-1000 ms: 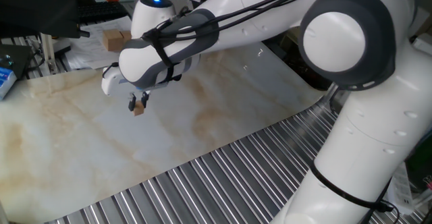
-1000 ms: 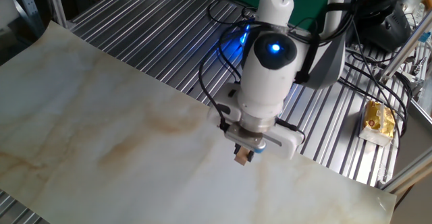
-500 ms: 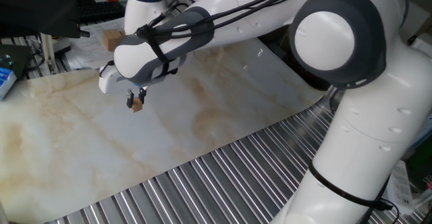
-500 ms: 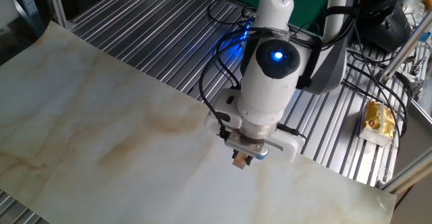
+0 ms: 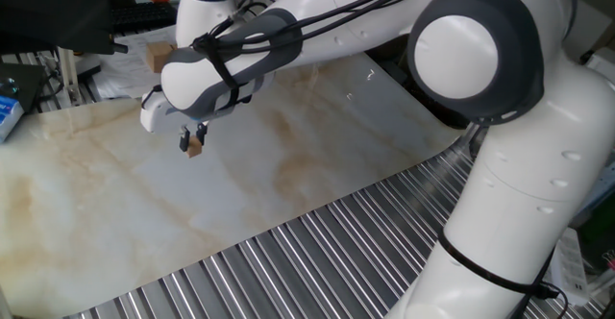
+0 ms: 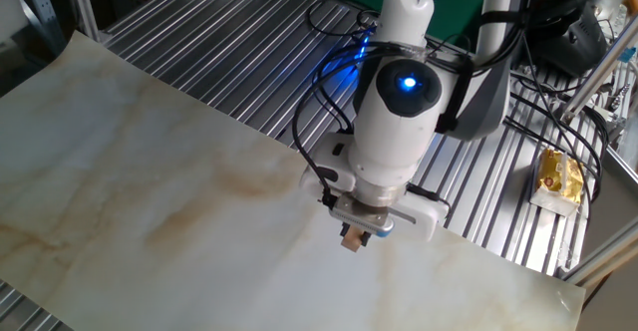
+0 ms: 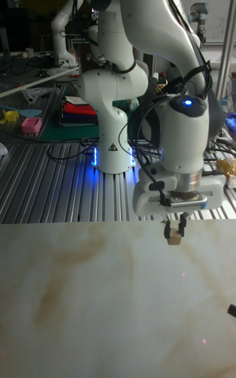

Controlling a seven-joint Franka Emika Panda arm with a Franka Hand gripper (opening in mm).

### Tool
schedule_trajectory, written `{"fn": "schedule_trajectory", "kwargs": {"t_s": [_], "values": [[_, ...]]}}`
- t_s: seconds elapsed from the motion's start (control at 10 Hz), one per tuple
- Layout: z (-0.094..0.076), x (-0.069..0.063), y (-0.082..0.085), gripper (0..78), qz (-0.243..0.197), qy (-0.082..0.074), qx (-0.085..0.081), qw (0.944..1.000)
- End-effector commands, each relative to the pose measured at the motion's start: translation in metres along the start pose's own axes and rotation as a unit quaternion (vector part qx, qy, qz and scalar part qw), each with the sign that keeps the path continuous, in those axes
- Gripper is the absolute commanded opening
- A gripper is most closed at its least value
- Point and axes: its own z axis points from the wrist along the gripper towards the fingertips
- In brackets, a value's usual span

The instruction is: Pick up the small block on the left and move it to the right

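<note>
The small block [image 5: 195, 149] is a tiny light-brown wooden cube held between the fingers of my gripper [image 5: 192, 143], which is shut on it. It hangs a little above the marbled board [image 5: 115, 194]. In the other fixed view the small block [image 6: 351, 239] shows under the gripper [image 6: 355, 235], near the board's edge by the metal slats. The tall fixed view has the small block [image 7: 174, 239] pinched at the gripper [image 7: 174, 233], just above the board's far edge.
One larger tan block sits beyond the board's far side. Ribbed metal slats [image 5: 317, 252] border the board. A yellow packet [image 6: 559, 175] lies on the slats at right. The arm's base [image 7: 111, 148] stands behind the board.
The gripper has carried the small block a short way left and toward the far side in one fixed view; in the last half second it has barely shifted.
</note>
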Motion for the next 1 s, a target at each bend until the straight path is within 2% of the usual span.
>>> {"fn": "schedule_trajectory", "kwargs": {"t_s": [0.1,0.3,0.7,0.9,1.0], "values": [[0.002,-0.001,-0.003,1.3,0.001,-0.003,0.002,1.0000],[0.005,0.000,-0.005,1.3,0.003,-0.003,0.007,1.0000],[0.008,0.003,-0.007,1.3,0.010,-0.003,0.005,0.9999],[0.009,0.008,-0.007,1.3,0.015,-0.003,0.022,0.9996],[0.010,0.010,-0.007,1.3,0.018,-0.005,0.021,0.9996]]}}
